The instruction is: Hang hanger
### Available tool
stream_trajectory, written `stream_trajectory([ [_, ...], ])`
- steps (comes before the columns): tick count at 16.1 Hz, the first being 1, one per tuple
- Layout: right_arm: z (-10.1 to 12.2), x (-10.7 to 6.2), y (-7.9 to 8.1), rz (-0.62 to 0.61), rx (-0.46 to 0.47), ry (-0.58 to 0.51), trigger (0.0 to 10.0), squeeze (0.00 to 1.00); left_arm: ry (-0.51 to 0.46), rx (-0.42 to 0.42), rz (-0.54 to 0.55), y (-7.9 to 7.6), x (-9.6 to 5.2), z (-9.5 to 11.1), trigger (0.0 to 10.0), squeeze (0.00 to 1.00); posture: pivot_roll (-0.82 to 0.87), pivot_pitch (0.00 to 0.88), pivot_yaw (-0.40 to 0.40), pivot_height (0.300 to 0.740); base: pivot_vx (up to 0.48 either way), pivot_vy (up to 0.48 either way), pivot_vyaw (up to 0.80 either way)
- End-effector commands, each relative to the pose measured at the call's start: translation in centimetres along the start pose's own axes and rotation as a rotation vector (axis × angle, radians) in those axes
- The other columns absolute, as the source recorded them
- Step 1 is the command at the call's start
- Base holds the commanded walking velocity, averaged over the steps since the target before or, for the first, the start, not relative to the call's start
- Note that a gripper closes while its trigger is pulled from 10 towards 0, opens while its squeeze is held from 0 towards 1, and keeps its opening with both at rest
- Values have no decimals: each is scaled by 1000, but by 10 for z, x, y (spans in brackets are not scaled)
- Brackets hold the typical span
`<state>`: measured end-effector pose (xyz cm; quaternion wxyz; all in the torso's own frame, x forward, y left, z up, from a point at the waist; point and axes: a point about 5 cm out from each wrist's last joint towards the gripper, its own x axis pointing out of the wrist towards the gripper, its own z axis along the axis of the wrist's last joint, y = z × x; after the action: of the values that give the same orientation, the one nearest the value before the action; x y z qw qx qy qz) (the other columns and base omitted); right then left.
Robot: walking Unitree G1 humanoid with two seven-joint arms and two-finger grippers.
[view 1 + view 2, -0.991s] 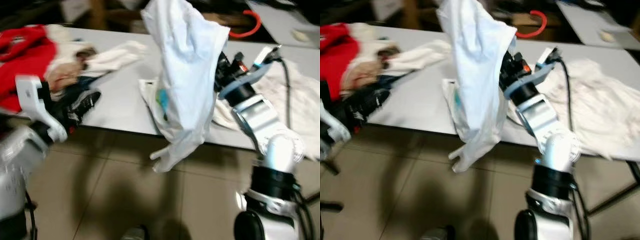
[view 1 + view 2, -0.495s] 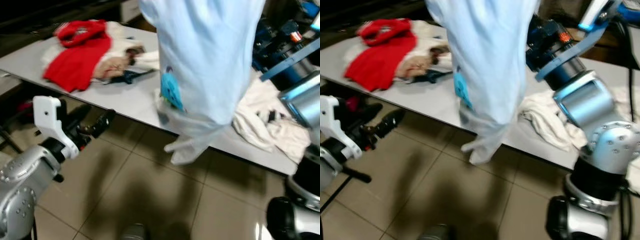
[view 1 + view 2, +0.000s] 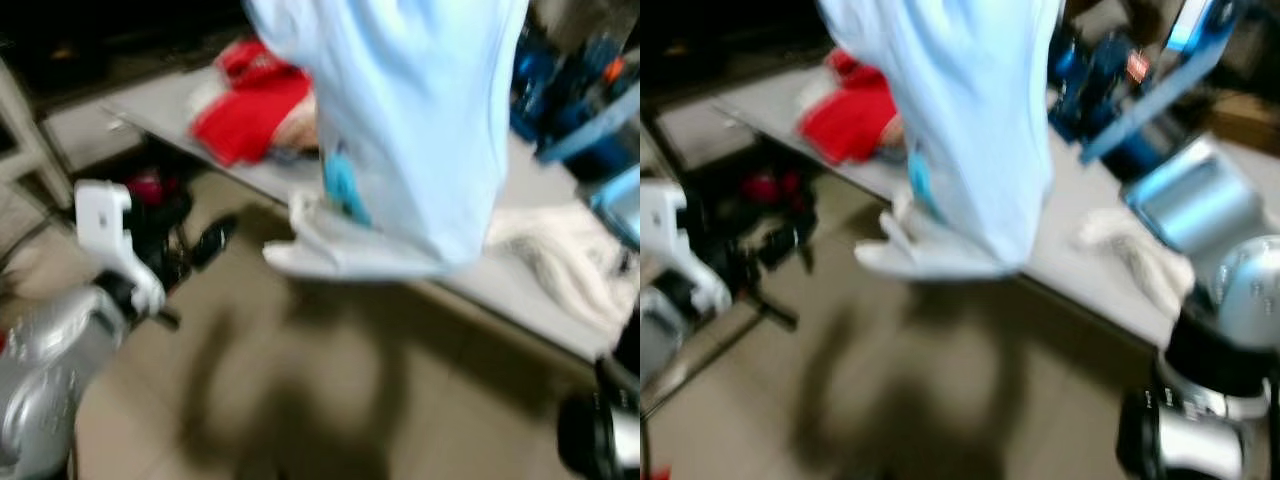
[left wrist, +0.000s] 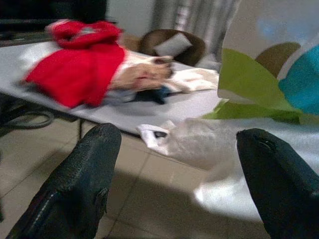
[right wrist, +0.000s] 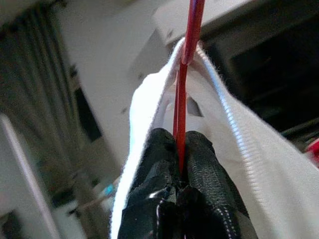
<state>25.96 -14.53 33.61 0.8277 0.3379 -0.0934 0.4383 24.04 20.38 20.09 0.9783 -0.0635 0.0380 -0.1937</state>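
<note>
A pale blue-white garment (image 3: 400,110) hangs on a red hanger (image 5: 187,55), high in front of me. My right gripper (image 5: 180,149) is shut on the hanger's red stem, with the garment's white collar (image 5: 149,94) draped around the fingers. The right arm (image 3: 1180,190) reaches up at the right. My left gripper (image 4: 174,169) is open with nothing between its fingers, low at the left over the floor. Its arm (image 3: 70,340) is at the lower left. The views are blurred.
A grey table (image 3: 560,300) runs across behind the garment, with a red cloth (image 3: 250,105) and a heap of clothes at its far end and a white cloth (image 3: 570,255) at the right. Dark objects (image 3: 150,215) lie under the table's left end. Tiled floor (image 3: 330,400) lies below.
The camera has swung and the picture is more blurred. The hanging garment's lower end has swung out to the left. The right gripper still holds the hanger; the left stays low and open.
</note>
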Motion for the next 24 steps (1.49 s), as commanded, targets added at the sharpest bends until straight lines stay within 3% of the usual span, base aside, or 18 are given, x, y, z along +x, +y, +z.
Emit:
stream_trajectory([
  [1, -2, 0, 3, -10, -15, 11, 10000, 0, 4, 8, -3, -2, 2, 0, 10000, 302, -3, 2, -29, 740, 0, 0, 794],
  [3, -21, -1, -6, -81, -95, 106, 10000, 0, 36, 43, 9, -1, 4, -6, 10000, 282, -8, 7, -27, 740, 0, 0, 794],
  [5, -57, -3, -30, -216, -191, 245, 10000, 0, 85, 97, 56, 4, 4, -12, 10000, 267, -19, 50, -11, 740, 0, 0, 797],
  [8, -98, -17, -47, -288, -234, 415, 10000, 0, 132, 115, 92, 8, -2, -19, 10000, 275, -13, 92, -8, 740, 0, 0, 800],
  [9, -112, -25, -57, -343, -312, 467, 10000, 0, 154, 115, 86, 5, -6, -23, 10000, 278, -2, 97, -10, 740, 0, 0, 800],
  [11, -132, -40, -75, -417, -343, 525, 10000, 0, 197, 150, 56, 1, -10, -29, 10000, 263, 6, 85, -19, 740, 0, 0, 800],
  [12, -139, -45, -82, -429, -339, 550, 10000, 0, 203, 160, 56, 3, -9, -32, 10000, 176, -1, 67, -27, 740, 0, 0, 800],
  [15, -131, -40, -101, -455, -360, 477, 10000, 0, 154, 167, 63, 10, 16, -32, 10000, 157, -64, 60, -44, 740, 0, 0, 800],
  [18, -131, -39, -110, -455, -365, 450, 10000, 0, 152, 221, 50, 9, 28, -35, 10000, 145, -32, 30, -85, 740, 0, 0, 800],
  [20, -139, -46, -111, -451, -331, 460, 10000, 0, 147, 257, 65, 9, 18, -34, 10000, 141, 0, 0, -121, 740, 0, 0, 800],
  [21, -141, -51, -113, -457, -320, 460, 10000, 0, 145, 256, 64, 8, 10, -37, 10000, 82, 24, 0, -153, 740, 0, 0, 800],
  [24, -146, -56, -122, -511, -351, 478, 10000, 0, 172, 228, 108, 13, 5, -51, 10000, 75, -5, 0, -90, 740, 0, 0, 800],
])
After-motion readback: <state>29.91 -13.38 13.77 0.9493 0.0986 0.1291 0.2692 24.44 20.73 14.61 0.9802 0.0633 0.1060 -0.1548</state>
